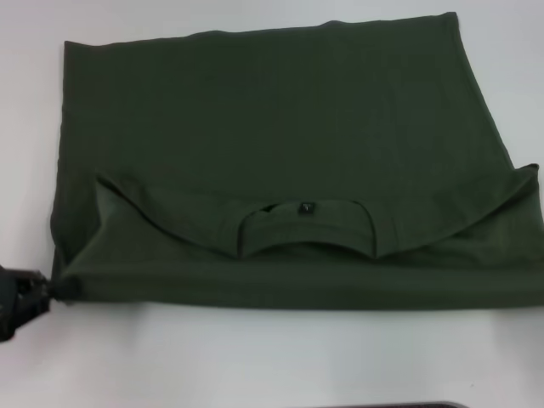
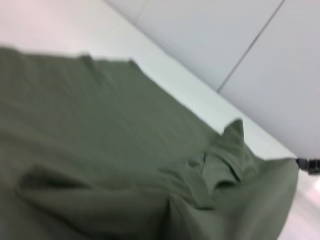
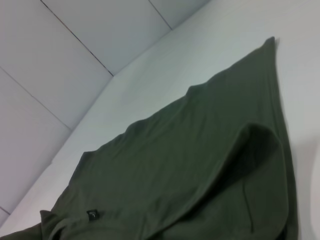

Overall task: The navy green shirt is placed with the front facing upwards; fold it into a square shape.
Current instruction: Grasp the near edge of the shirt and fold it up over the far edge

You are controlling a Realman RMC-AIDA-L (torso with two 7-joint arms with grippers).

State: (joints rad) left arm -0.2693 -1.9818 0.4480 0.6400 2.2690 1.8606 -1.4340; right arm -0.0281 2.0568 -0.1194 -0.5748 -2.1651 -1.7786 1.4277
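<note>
The navy green shirt [image 1: 272,110] lies spread on the white table, hem at the far side. Its collar end is folded back over the body, so the ribbed neck and small black tag [image 1: 304,206] face up near the front edge. My left gripper [image 1: 53,289] sits at the near left corner of the fold, shut on the pinched cloth. In the left wrist view my right gripper [image 2: 305,163] shows as a small black piece at the opposite corner of the fold, shut on the cloth there. The right wrist view shows the shirt's [image 3: 200,165] fold raised close to the camera.
White table [image 1: 272,357] runs in front of the shirt and around its far edges. A dark edge [image 1: 391,405] shows at the very bottom of the head view. Grey panelled walls [image 3: 60,60] stand behind the table.
</note>
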